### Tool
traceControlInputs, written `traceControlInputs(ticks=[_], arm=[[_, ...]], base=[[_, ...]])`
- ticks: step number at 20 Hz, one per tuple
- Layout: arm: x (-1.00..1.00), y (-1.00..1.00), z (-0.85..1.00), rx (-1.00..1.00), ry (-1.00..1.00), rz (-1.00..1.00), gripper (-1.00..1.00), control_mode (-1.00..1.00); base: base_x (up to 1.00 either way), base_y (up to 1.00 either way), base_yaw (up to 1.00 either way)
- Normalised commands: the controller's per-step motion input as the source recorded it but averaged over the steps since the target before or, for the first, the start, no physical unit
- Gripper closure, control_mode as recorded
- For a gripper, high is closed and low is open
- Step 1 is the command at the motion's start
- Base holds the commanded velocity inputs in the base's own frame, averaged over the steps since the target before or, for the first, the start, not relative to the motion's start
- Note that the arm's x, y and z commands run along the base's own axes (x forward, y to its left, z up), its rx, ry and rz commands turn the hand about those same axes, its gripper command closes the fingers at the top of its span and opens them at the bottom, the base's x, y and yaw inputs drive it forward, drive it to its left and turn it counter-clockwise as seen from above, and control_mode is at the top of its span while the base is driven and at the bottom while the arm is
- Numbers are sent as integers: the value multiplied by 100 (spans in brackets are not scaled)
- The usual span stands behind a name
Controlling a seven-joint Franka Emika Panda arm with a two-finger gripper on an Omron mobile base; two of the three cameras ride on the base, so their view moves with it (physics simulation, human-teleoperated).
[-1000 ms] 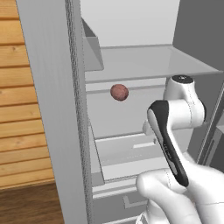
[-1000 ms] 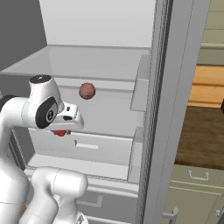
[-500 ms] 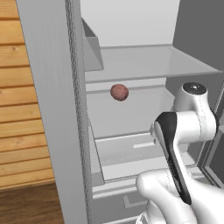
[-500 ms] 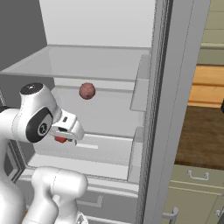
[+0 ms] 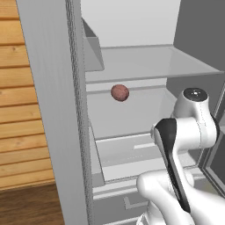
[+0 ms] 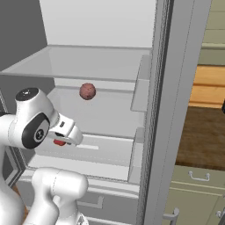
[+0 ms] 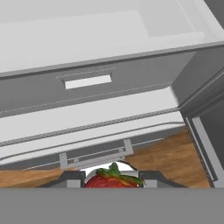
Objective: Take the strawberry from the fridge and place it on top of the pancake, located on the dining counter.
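The robot's hand point(image 7: 112, 180), closed on the strawberry point(image 7: 112, 179), hangs low in front of the open fridge point(image 6: 158, 110), the red fruit pinched between its two dark fingers point(image 7: 72, 179). A dull pinkish-brown ball point(image 5: 120, 92) sits on a clear inner shelf point(image 5: 145, 66) above. The carry to the pancake calls for a steady grip and a path wide of the fridge's door bins point(image 6: 139, 85); squeezing harder would likely bruise so small a fruit.
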Motion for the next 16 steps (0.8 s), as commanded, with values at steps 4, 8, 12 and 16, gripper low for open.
traceControlInputs(ticks=[4,8,12,16], arm=[[-2,0,0,0,0,0,100,100],[0,0,0,0,0,0,100,100],[0,0,0,0,0,0,100,100],[0,0,0,0,0,0,100,100]], base=[[0,3,1],[-16,0,28],[-39,2,39],[-52,1,49]])
